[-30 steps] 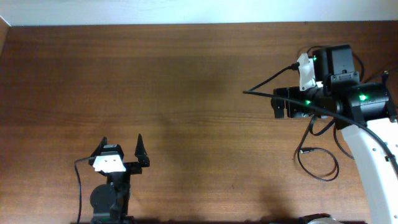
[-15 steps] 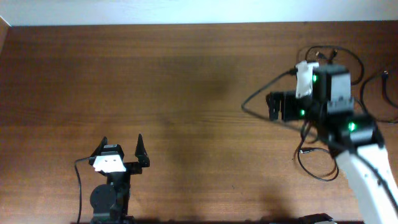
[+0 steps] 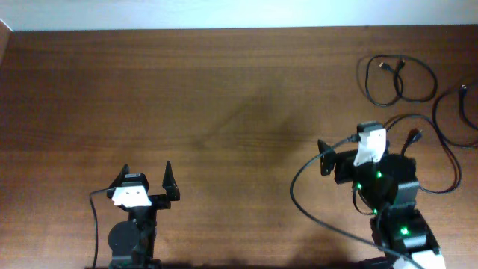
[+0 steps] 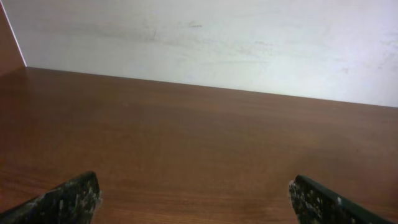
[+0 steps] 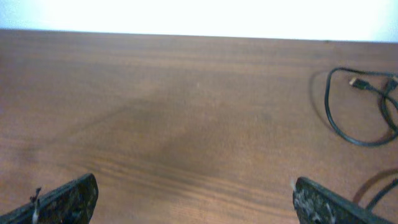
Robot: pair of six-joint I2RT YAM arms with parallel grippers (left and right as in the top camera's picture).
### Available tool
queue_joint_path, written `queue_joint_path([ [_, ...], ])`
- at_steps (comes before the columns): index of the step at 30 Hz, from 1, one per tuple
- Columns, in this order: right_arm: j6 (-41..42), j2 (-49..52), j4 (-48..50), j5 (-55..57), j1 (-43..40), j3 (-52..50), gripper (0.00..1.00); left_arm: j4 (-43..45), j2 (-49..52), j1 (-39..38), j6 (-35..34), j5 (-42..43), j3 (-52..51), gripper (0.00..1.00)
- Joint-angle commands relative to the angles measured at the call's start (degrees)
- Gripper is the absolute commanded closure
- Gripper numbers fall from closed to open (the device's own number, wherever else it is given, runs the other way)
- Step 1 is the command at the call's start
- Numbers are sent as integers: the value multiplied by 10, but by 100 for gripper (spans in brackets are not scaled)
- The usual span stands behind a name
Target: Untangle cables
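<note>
Jaws on both arms spread wide with nothing between them. Left gripper (image 3: 146,178) is held up above the table (image 3: 224,90), far to the left of the right gripper (image 3: 323,157), fingers apart over bare wood; its wrist view shows only wood and a pale wall (image 4: 199,43). Right gripper points left, its fingers (image 5: 68,199) at the bottom corners of its wrist view, a cord close beside the right one. Coiled cable (image 3: 396,78) lies flat, up and to the right of the right gripper, well apart from it, silver plug (image 3: 386,66) inside the loop. Second cable (image 3: 441,138) curves just right of that gripper's arm, partly hidden under it. Third cable (image 3: 439,112) arcs further right, cut off by the frame edge. Cannot tell whether second and third cross. Thick arm lead (image 3: 293,187) loops out below and left of the right gripper.
</note>
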Motion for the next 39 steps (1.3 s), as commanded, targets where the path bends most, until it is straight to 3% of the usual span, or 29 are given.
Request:
queue_joint_path([
  [1,-4,-59,42,-5,3,-59,1,-4,-5,3,9,9,-1,1],
  [9,-4,-143,121,-6,3,-152,1,-4,-5,3,9,9,-1,1],
  [21,-4,-293,123,-5,3,-257,1,-4,-5,3,9,9,-1,1],
  [30,-5,-424,57,40,3,-263,1,-4,-5,3,9,9,-1,1],
  [39,-17,-422,26,70,-23,-263,1,-4,-5,3,9,9,-1,1],
])
